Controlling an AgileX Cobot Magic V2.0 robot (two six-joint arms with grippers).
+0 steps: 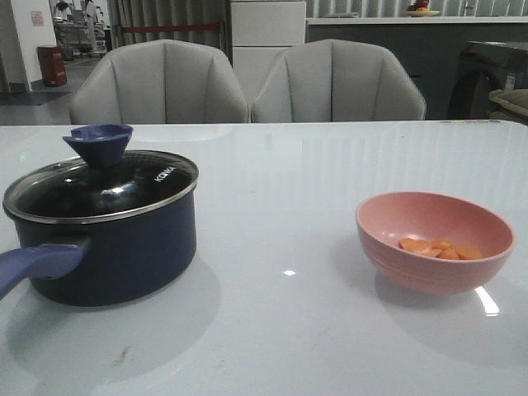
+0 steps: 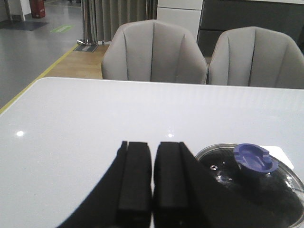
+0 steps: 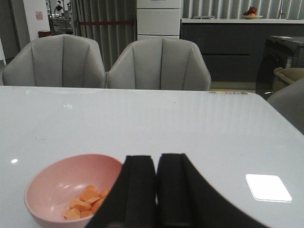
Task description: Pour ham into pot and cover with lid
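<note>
The navy pot [image 1: 124, 247] stands at the left of the table with its purple-blue handle [image 1: 33, 266] pointing toward the front. The glass lid [image 1: 99, 190] with its blue knob [image 1: 99, 142] rests on the pot; in the left wrist view the lid [image 2: 266, 183] lies just beside my left gripper [image 2: 153, 147], which is shut and empty. Several orange ham slices [image 1: 439, 248] lie in the pink bowl [image 1: 435, 239] at the right. My right gripper [image 3: 156, 159] is shut and empty, just to the right of the bowl [image 3: 61, 183] and its ham [image 3: 85, 204]. Neither gripper shows in the front view.
Two grey chairs [image 1: 247, 82] stand behind the table's far edge. White tabletop [image 1: 280, 214] lies between pot and bowl. A dark counter [image 3: 228, 42] and a bin [image 1: 495, 82] are beyond the table at the right.
</note>
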